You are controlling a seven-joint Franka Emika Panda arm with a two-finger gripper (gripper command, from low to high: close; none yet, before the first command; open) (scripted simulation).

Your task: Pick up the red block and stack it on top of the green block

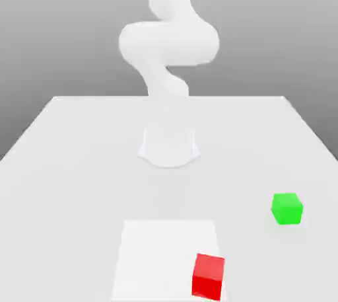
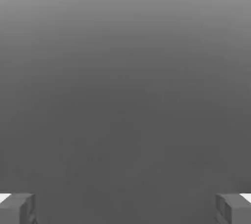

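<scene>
Matt red block point(image 1: 208, 276), matt green block point(image 1: 287, 208), smooth white table point(image 1: 79, 162)

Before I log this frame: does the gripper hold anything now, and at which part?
Nothing is held. The gripper is open, with no object between its fingers. The red block and the green block both rest apart on the table.
</scene>
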